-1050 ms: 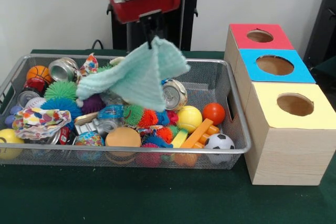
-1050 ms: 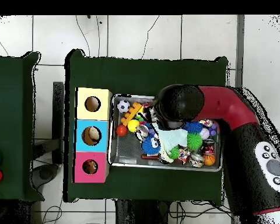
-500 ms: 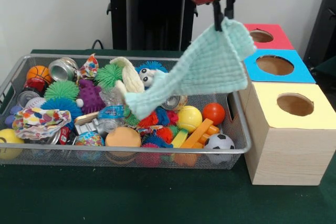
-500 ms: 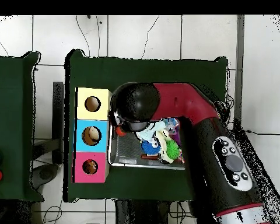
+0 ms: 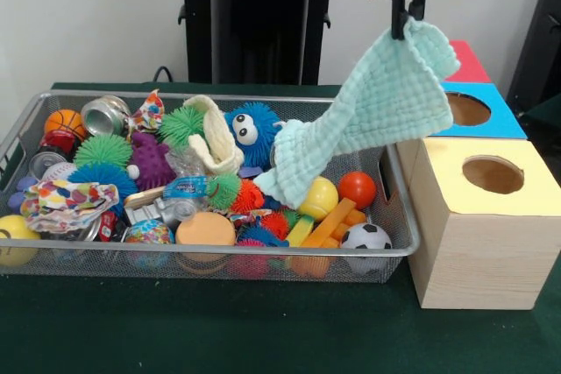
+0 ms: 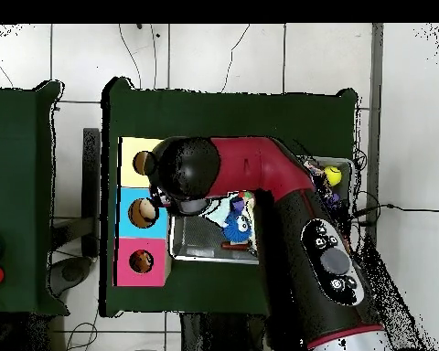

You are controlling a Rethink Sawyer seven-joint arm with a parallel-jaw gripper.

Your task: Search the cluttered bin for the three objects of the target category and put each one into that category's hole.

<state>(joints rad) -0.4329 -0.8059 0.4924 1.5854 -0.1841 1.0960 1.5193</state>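
A pale mint-green knitted cloth is held pinched in the closed black gripper, draped beside the blue-topped wooden box

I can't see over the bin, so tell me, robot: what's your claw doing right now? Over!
Claw shut on mint cloth. Cloth hanging between wire bin and boxes, in front of blue box. Nothing blocking.
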